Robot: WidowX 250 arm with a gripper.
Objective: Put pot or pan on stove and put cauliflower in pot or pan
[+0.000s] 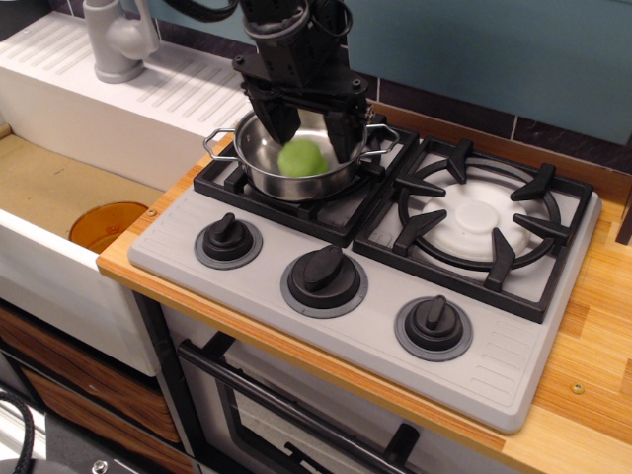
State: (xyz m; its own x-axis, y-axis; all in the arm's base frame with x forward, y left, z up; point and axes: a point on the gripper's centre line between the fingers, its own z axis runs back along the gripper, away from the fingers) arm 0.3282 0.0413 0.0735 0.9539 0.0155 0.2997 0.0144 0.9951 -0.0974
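The steel pan (244,156) stands on the left burner grate of the grey stove (385,331). The light-green cauliflower (302,160) is inside the pan's mouth, near its front wall. My black gripper (310,141) hangs directly over the pan. Its fingers (277,117) are spread wide to either side of the cauliflower and do not touch it, so it is open. The arm hides the back part of the pan.
The right burner (479,217) has nothing on it. Three black knobs (324,272) line the stove's front. To the left a sink holds an orange disc (107,225), with a grey faucet (118,39) and a white drainboard behind it. A wooden counter (592,326) lies at the right.
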